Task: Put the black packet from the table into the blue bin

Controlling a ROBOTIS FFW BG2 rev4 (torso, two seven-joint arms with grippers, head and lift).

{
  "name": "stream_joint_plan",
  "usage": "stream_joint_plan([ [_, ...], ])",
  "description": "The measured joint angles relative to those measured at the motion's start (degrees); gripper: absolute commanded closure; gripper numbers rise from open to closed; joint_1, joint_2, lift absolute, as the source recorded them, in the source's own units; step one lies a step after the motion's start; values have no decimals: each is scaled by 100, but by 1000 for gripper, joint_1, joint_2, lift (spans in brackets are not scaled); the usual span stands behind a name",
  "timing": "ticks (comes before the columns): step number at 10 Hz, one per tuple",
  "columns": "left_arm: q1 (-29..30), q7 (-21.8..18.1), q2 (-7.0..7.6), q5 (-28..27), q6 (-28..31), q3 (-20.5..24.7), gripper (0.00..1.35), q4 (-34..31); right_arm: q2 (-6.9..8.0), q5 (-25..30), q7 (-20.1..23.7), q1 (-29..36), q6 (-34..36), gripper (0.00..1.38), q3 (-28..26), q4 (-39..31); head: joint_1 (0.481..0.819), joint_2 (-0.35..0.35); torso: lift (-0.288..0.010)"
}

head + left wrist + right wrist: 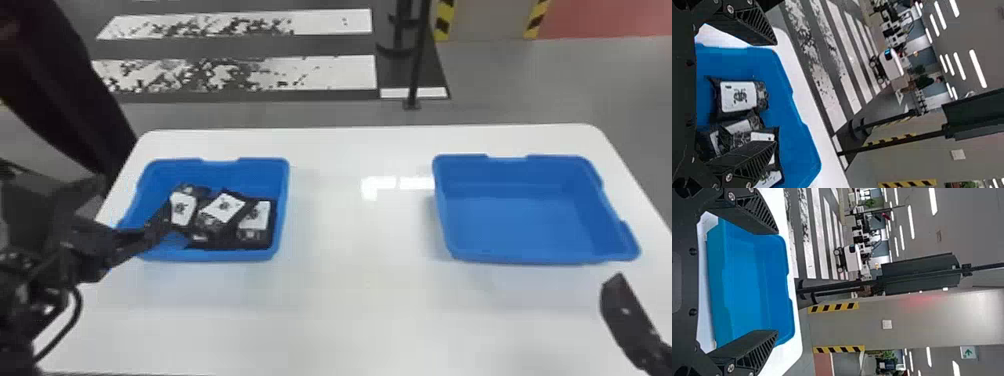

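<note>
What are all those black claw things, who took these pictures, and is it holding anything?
That's a robot with two arms. One picture comes from a camera on its head, looking down at a white table. The two sideways pictures come from cameras on its wrists, so the room looks tipped over.

On the table sit two blue bins. The left bin has black packets with white labels inside. The right bin stands apart from it.

The claws are its fingers. The left fingers are at the left bin, and the right fingers are near the right bin. Both pairs are open, holding nothing.
</note>
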Motion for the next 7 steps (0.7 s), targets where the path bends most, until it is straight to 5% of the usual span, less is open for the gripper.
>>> stream_joint_plan([
  [2,988,618,-100,1039,-1038,545,134,-447,0,19,0,59,0,114,0,-48,695,171,-110],
  [5,2275,1620,-106,2665,-2580,203,134,-571,0,40,-2,182,-2,114,-11,-143,695,143,-110],
  [7,2774,1689,-106,3059,-3190,10,136,-570,0,47,-2,255,-100,114,-12,-167,695,111,-110],
])
